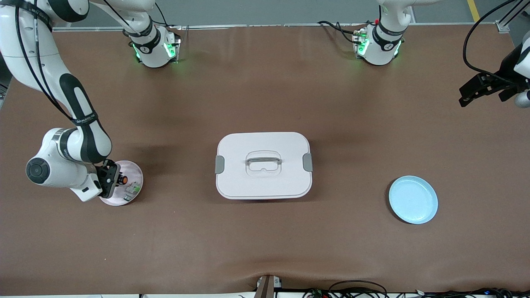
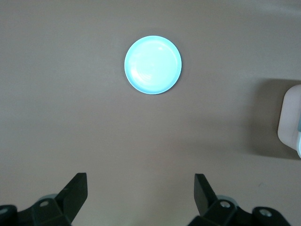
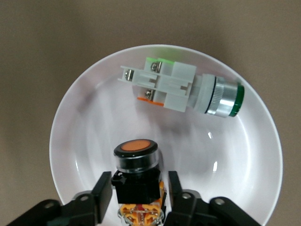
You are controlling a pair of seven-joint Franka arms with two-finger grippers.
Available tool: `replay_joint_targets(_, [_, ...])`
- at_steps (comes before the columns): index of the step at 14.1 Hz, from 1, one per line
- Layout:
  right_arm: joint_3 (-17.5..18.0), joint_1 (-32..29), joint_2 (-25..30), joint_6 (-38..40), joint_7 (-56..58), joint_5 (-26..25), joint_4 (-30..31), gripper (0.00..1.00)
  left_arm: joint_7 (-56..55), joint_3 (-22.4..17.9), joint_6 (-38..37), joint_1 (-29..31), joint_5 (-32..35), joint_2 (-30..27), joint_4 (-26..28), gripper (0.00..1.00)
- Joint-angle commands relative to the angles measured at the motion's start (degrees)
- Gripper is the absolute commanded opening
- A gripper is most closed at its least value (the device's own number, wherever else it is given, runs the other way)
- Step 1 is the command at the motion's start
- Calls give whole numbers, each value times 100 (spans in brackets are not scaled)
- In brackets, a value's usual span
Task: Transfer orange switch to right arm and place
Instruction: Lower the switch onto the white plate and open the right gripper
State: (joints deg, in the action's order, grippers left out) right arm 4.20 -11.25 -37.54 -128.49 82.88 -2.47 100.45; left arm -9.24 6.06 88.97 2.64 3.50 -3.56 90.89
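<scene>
Right wrist view: black, orange-capped orange switch (image 3: 136,162) between right gripper (image 3: 138,197) jaws, grip unclear; left gripper (image 2: 141,193) spread.

The right arm comes from its base at 11 o'clock in the front view and bends down to 8 o'clock. Its right gripper (image 1: 112,180) sits low, with the fingers (image 3: 104,193) on both sides of the orange switch (image 3: 136,165), very close to it. The left arm waits at 2 o'clock. Its left gripper (image 1: 482,89) hangs high over the desk (image 1: 265,240), fingers (image 2: 75,190) wide apart and holding nothing.
</scene>
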Motion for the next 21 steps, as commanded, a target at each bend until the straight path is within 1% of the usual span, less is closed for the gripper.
replay_joint_targets(1, [-7, 0, 54, -18, 27, -96, 18, 100, 89, -61, 68, -53, -68, -119, 44, 100])
replay_joint_targets(4, [-7, 9, 115, 78, -244, -113, 27, 100, 98, -52, -20, -53, -68, -119, -9, 100])
replay_joint_targets(7, [2, -61, 290, 561, -1577, -114, 36, 100, 89, -34, -99, -79, -59, -119, 17, 100])
replay_joint_targets(10, [2, -106, 510, 510, -2615, -114, 272, 100, 89, -34, -143, -88, -59, -101, 8, 100])
replay_joint_targets(12, [2, -71, 685, 500, -3878, -114, 387, 100, 98, -34, -178, -79, -59, -119, 8, 100])
replay_joint_targets(15, [2, -53, 923, 500, -6329, -114, 589, 100, 106, -34, -222, -62, -59, -137, 8, 100])
replay_joint_targets(17, [2, -18, 967, 518, -7981, -114, 607, 100, 115, -34, -222, -53, -59, -137, 17, 100])
replay_joint_targets(18, [11, -9, 1020, 588, -8537, -114, 607, 100, 115, -34, -222, -61, -51, -137, 17, 100])
replay_joint_targets(19, [11, 0, 1029, 719, -8795, -114, 607, 100, 115, -34, -222, -53, -51, -128, 17, 100])
replay_joint_targets(21, [19, 0, 1073, 1105, -8807, -114, 572, 100, 115, -34, -222, -61, -51, -128, 17, 100])
